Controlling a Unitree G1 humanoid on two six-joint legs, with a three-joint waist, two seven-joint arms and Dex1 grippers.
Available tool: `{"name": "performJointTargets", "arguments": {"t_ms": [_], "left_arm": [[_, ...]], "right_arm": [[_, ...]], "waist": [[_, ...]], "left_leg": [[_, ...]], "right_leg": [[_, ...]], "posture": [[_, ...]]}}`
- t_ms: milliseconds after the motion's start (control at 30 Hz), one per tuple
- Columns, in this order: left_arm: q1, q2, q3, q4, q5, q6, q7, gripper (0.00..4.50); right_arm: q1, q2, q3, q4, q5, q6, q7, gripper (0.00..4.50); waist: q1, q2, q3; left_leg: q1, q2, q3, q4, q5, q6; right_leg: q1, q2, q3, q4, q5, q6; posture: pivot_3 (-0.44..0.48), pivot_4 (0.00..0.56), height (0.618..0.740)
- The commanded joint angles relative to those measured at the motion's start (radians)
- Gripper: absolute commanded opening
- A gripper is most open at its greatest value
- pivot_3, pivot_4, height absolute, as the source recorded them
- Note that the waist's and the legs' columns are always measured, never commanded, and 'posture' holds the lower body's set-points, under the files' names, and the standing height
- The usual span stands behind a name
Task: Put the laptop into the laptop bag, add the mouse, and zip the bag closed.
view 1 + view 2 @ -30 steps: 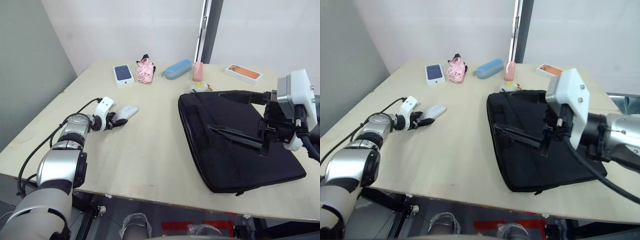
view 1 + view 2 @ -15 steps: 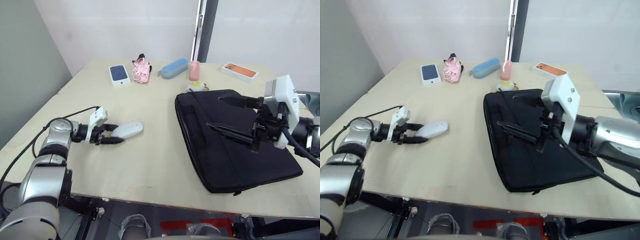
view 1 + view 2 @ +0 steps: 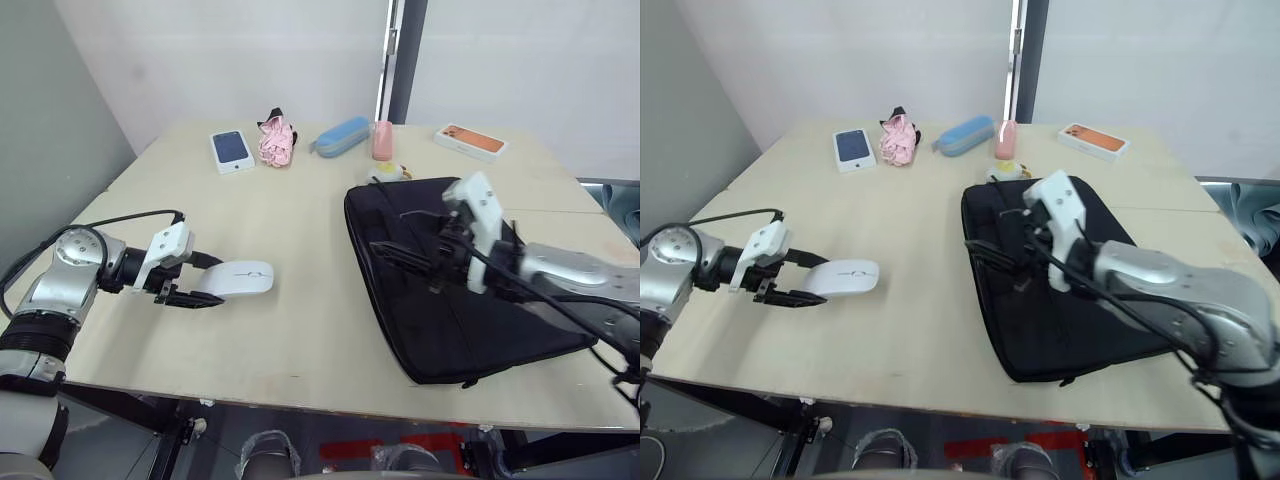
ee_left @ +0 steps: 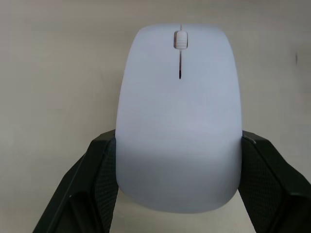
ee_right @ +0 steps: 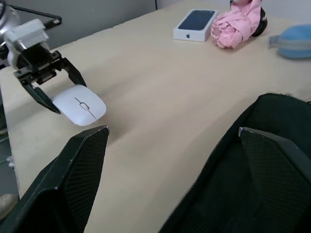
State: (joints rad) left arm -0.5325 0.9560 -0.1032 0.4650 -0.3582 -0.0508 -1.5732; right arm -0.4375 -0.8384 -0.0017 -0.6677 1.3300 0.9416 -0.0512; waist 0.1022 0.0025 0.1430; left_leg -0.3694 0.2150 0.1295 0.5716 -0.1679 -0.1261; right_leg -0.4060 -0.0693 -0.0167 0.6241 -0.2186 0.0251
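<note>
The left gripper [image 3: 190, 285] has its two black fingers [image 4: 97, 179] set against the flanks of the mouse [image 3: 236, 278], pinching the white shell at its rear half, with the scroll wheel end pointing away from the wrist; in the left wrist view the mouse [image 4: 179, 116] sits squarely between the pads, and whether it rests on the table [image 3: 300, 330] or is lifted just clear of it cannot be told. The pair is over the near left part of the pale wooden top, well apart from the laptop bag [image 3: 470, 320]. The right gripper [image 3: 1025, 262] hovers over the left half of that bag, its fingers [image 5: 73, 179] spread wide with nothing between them; from the right wrist view the bag's dark edge and zip line [image 5: 233, 184] lie under one finger while bare table lies under the other, and the mouse with the left gripper shows beyond. The bag is black, flat and lies on the right side of the table. Along the far edge stand, from left to right, a white phone box [image 3: 231, 150], a crumpled pink cloth [image 3: 275, 142], a blue pouch [image 3: 340, 136], a small pink upright object [image 3: 382, 141] and an orange-fronted box [image 3: 470, 141]. A small white-and-yellow thing [image 3: 388, 173] lies just beside the bag's far corner.
</note>
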Motion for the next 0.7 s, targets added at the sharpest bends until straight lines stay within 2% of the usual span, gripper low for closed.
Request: {"name": "performJointTargets", "arguments": {"t_ms": [33, 167, 300, 467, 700], "left_arm": [[0.005, 0.027, -0.001, -0.049, -0.031, 0.023, -0.041, 2.81], [0.004, 0.036, -0.012, -0.048, -0.038, 0.026, -0.041, 2.81], [-0.011, 0.06, -0.028, -0.044, -0.062, 0.033, -0.041, 2.81], [-0.025, 0.104, -0.033, -0.018, -0.088, 0.016, -0.041, 2.81], [-0.025, 0.103, -0.025, -0.015, -0.092, -0.002, -0.041, 2.81]], "right_arm": [[-0.043, 0.09, 0.109, 0.039, -0.102, 0.061, -0.106, 4.5], [-0.101, 0.18, 0.208, 0.083, -0.244, 0.119, -0.134, 4.5], [-0.142, 0.256, 0.256, 0.142, -0.373, 0.156, -0.135, 4.5], [-0.164, 0.297, 0.311, 0.204, -0.526, 0.185, -0.092, 4.5], [-0.177, 0.324, 0.374, 0.281, -0.728, 0.184, -0.025, 4.5]], "waist": [[-0.005, 0.0, 0.0], [-0.01, 0.0, 0.0], [-0.01, 0.0, 0.0], [-0.007, 0.0, 0.0], [-0.007, 0.0, 0.0]], "left_leg": [[0.0, 0.0, 0.0, 0.0, 0.0, -0.001], [-0.003, 0.0, 0.001, -0.003, 0.0, -0.002], [-0.005, 0.001, 0.0, -0.003, 0.001, -0.004], [-0.005, 0.001, 0.0, -0.003, 0.001, -0.004], [-0.005, 0.001, 0.0, -0.002, 0.001, -0.005]], "right_leg": [[-0.001, 0.0, 0.0, 0.0, 0.0, 0.0], [-0.005, 0.001, 0.001, 0.001, 0.0, 0.0], [-0.007, 0.002, 0.0, 0.002, 0.0, 0.0], [-0.007, 0.002, 0.0, 0.002, 0.001, 0.003], [-0.008, 0.002, 0.0, 0.004, 0.001, 0.003]], "posture": [[0.0, 0.15, 0.74], [0.0, 0.15, 0.74], [0.0, 0.15, 0.74], [0.0, 0.15, 0.74], [0.0, 0.15, 0.74]]}}
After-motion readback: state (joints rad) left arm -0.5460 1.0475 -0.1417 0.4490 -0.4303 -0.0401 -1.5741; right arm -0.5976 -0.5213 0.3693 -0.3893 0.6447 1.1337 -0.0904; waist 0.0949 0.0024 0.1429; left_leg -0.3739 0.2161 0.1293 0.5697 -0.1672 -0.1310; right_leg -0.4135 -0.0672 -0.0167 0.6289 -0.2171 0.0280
